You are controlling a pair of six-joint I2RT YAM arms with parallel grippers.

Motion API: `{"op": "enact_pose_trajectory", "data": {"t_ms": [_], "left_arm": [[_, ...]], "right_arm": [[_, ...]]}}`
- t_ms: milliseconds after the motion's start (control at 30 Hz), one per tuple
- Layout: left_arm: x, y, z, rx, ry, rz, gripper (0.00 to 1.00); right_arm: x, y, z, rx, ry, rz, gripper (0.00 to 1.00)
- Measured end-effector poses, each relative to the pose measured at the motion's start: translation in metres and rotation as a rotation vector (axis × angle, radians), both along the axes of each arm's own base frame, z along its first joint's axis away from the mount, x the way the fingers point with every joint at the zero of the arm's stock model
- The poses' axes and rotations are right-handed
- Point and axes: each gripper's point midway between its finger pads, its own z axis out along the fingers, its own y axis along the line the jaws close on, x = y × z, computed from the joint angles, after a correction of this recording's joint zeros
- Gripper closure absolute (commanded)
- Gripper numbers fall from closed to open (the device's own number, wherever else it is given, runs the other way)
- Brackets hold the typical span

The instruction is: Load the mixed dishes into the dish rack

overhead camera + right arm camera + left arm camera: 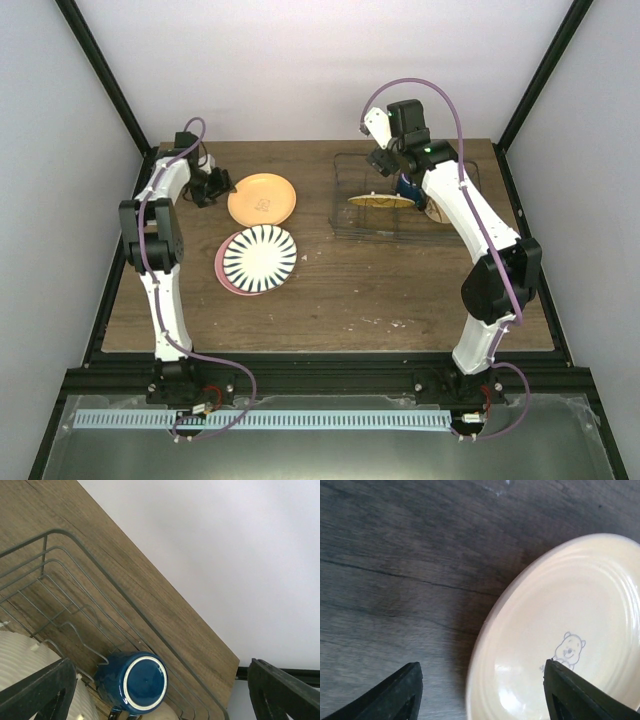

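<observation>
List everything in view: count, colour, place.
table: one, brown wood, under everything
dish rack: one, dark wire, table's far right
ribbed plate: one, pale yellow, in the rack
mug: one, dark blue, in the rack
bowl: one, cream, in the rack
bear plate: one, orange, left of the rack
striped plate: one, white and black, on the pink plate
pink plate: one, pink, under the striped plate
left gripper: one, black, open astride the bear plate's rim
right gripper: one, black, open above the rack
</observation>
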Motion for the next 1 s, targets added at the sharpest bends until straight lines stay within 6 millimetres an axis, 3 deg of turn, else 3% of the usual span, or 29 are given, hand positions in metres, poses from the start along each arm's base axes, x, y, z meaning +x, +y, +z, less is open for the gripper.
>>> {"op": "enact_pose_trajectory", "data": {"t_ms": [200,467,800,1000], "left_arm": [[0.007,-0.011,0.0,0.088,-0.007,-0.054,0.46],[-0.002,-0.012,-0.023,0.17,0.058,-0.09,0.52],[-0.006,-0.011,-0.028,0.182,0.073,-0.112,0.99],[-0.005,-0.023,-0.028,0.112,0.057,-0.13,1.0]], "right_arm": [[0.001,-0.006,-0.004,-0.022,0.004,-0.029,0.05],[0.002,-0.011,-0.006,-0.044,0.002,-0.051,0.06],[0.003,-0.012,-0.012,-0.056,0.013,-0.055,0.14],[0.003,-0.012,-0.017,-0.06,0.021,-0.055,0.15]]}}
